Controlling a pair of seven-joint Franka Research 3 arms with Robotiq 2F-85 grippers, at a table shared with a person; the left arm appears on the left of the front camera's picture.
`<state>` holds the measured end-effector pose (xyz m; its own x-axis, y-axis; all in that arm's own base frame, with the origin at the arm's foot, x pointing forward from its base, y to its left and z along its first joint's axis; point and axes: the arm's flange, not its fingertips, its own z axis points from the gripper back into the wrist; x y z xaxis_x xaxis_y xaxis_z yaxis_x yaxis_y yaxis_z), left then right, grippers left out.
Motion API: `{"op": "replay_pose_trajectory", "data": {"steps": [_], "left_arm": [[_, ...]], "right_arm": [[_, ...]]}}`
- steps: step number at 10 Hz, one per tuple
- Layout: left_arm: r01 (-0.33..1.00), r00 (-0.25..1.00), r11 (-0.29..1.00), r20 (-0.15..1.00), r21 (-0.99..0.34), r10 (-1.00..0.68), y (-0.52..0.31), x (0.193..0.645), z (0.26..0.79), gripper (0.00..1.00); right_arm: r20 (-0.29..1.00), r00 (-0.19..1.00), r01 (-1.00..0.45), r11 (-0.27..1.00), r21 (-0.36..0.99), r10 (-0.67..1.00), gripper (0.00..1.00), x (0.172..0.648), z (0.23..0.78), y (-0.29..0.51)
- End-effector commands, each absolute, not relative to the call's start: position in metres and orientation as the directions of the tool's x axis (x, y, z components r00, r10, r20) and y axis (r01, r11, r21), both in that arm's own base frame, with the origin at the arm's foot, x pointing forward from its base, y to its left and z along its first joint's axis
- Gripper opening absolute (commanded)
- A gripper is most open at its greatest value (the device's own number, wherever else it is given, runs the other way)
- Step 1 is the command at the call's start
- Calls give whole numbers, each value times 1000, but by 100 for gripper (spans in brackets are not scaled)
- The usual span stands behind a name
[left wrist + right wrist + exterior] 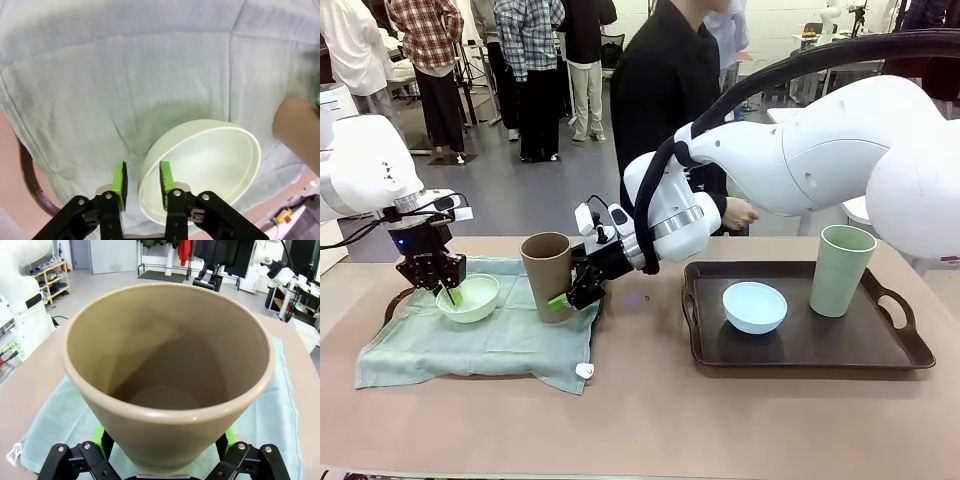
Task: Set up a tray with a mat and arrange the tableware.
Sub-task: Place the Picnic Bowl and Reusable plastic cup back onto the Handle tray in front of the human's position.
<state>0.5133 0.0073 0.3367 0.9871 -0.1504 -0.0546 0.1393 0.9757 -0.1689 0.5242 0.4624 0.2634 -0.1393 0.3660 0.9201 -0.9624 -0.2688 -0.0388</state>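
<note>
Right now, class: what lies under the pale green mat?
A dark tray: only its curved handle shows beside the mat. The rest is covered, so anything else beneath cannot be seen.

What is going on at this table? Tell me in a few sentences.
Two robot arms are setting out tableware. The left gripper has its fingers either side of the rim of the green bowl, which sits on the mat. The right gripper has its pads against both sides of the brown cup, which stands on the same mat. A blue bowl and a green cup stand on the dark tray to the right. A person stands at the far side.
</note>
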Motion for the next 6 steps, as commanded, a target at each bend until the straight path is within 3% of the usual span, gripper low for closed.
{"op": "replay_pose_trajectory", "data": {"steps": [1,2,3,6], "left_arm": [[164,984,970,-46,-180,-175,13,512,343,100],[159,985,972,-41,-172,-168,15,510,348,87],[167,984,971,-26,-171,-174,19,506,352,100],[169,985,967,2,-191,-171,30,492,370,100]], "right_arm": [[887,-116,-976,-217,-19,446,100,511,278,458],[858,-99,-985,-175,-11,504,100,507,288,454],[841,-97,-988,-155,-16,532,100,500,298,448],[854,-75,-991,-136,-5,516,100,486,321,420]]}}
